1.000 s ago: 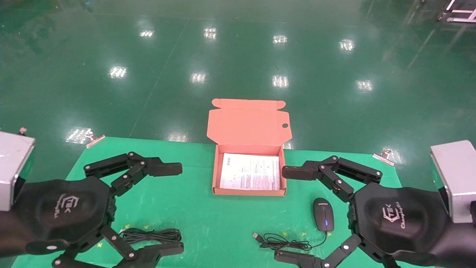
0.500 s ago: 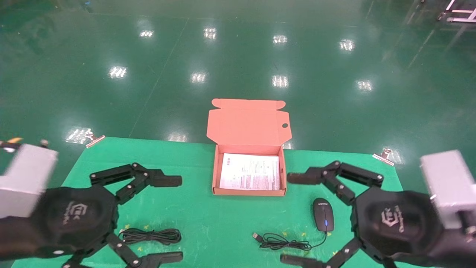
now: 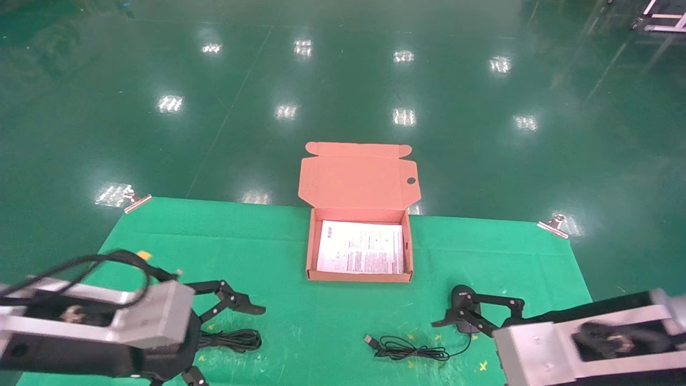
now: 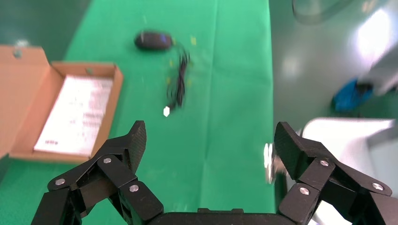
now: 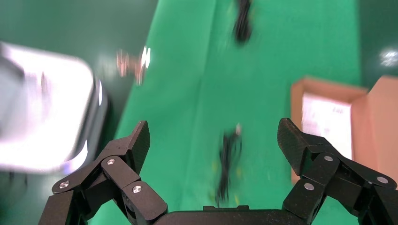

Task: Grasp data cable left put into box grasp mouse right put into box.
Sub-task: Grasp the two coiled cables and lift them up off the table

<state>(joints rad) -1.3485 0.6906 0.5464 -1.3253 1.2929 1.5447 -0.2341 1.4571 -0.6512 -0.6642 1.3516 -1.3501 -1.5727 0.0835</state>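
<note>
The orange-brown box (image 3: 358, 277) stands open at the table's middle, lid (image 3: 358, 179) folded back, a printed sheet (image 3: 360, 254) inside. The looped black data cable (image 3: 231, 339) lies front left; my left gripper (image 3: 228, 343) hovers open well above it, partly covering it. The black mouse (image 3: 462, 296) lies front right, half hidden behind a finger of my open right gripper (image 3: 463, 343). Its cord (image 3: 410, 349) runs left to a USB plug (image 3: 368, 339). In the right wrist view the cord (image 5: 227, 159) lies between the wide-apart fingers. The left wrist view shows the mouse (image 4: 152, 40) far off.
The green mat (image 3: 300, 252) covers the table, held by metal clips (image 3: 136, 201) at the far corners (image 3: 554, 224). Shiny green floor lies beyond the far edge. The table's front edge is close under both arms.
Both wrists have turned and dropped toward the table's front. The left gripper now hovers well above the table, the right one too. Nothing has been gripped.
</note>
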